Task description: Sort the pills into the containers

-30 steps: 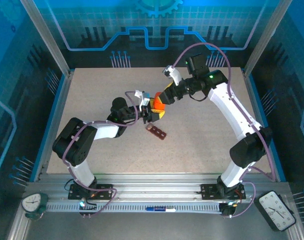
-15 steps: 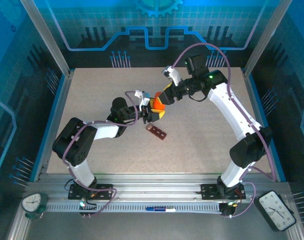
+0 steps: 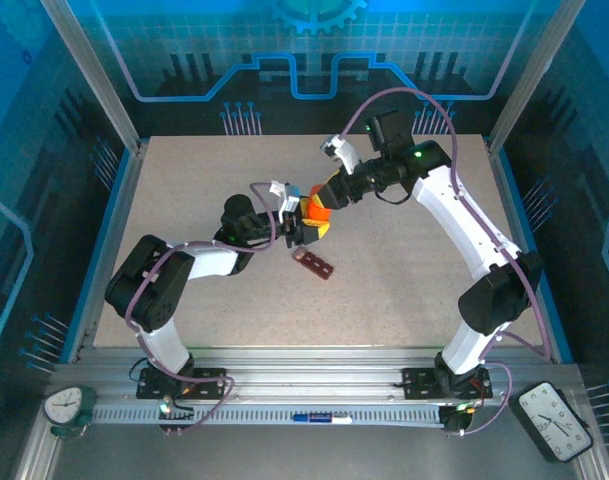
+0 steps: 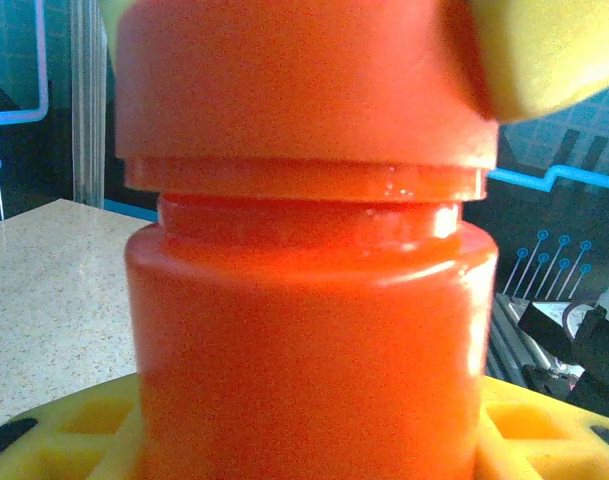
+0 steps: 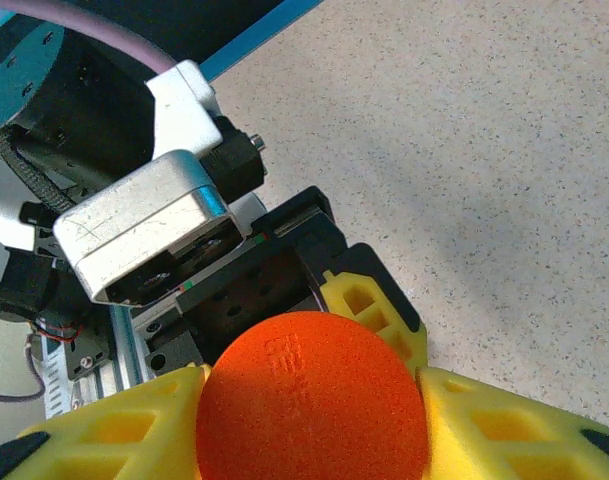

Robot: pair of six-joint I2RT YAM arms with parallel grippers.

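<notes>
Two claws met on one orange pill bottle [image 3: 315, 211], held in the air above the middle of the tabletop [image 3: 184, 180]. The left claw [image 3: 300, 230] was closed round the bottle's body, and in the left wrist view its yellow fingers [image 4: 74, 430] hugged the lower wall on either side. The right claw [image 3: 327, 200] was clamped on the cap [image 5: 309, 400], with a yellow finger [image 5: 504, 420] tight against each side of the round top. A narrow ring of neck [image 4: 304, 215] showed between cap and body. Whether the cap had been loosened could not be told.

The containers [image 3: 315, 263], a dark reddish-brown strip of square compartments, lay flat on the tabletop just on the near side of the bottle, apart from both claws. What sat in the compartments was too small to make out.

The bottle looked like stiff, glossy plastic, so it was probably light and rather slippery. A grip low on the straight wall, as the left claw had it, seemed the safest hold, since higher up the shoulder would let it squirm out. The cap's straight side gave the right claw a fair purchase for twisting, though smooth plastic might slip under torque. The strip seemed thin and light and would likely skate if nudged. It would best be steadied by pinching across its short width at one end. Its shallow cells suggested a low, gentle pour.
</notes>
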